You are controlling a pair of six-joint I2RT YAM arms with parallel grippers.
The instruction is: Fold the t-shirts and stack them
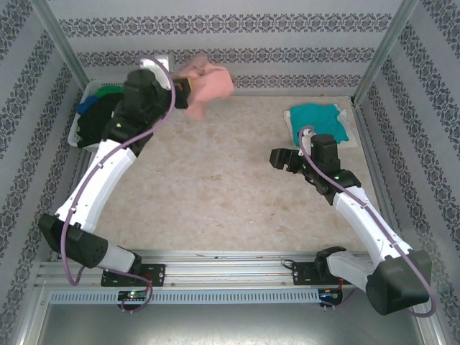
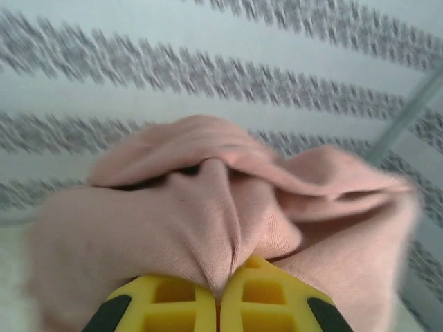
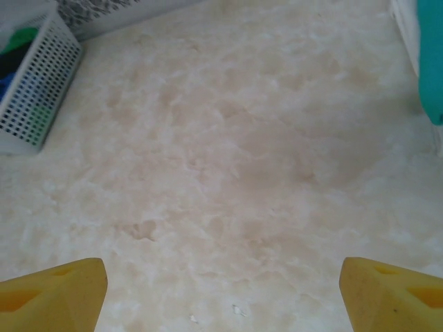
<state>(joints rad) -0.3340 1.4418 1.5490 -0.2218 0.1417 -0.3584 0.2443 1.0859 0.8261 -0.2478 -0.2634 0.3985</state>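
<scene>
A salmon-pink t-shirt [image 1: 207, 86] hangs bunched in the air at the back left, by the wall. My left gripper [image 1: 180, 92] is shut on a fold of it; in the left wrist view the pink cloth [image 2: 208, 221] is pinched between the yellow fingers [image 2: 270, 297], my left gripper [image 2: 220, 294] closed tight. A teal t-shirt [image 1: 320, 121] lies folded at the back right, its edge [image 3: 430, 62] visible in the right wrist view. My right gripper [image 1: 282, 159] hovers over the bare table, open, with nothing between its fingertips [image 3: 59, 290]. Black, green and blue shirts [image 1: 97, 115] fill the basket.
The white slotted basket [image 1: 80, 129] stands at the far left, seen too as the basket [image 3: 34, 90] in the right wrist view. A white sheet [image 1: 291, 118] lies under the teal shirt. The marbled tabletop [image 1: 215, 194] spreads between the arms. Patterned walls enclose the table.
</scene>
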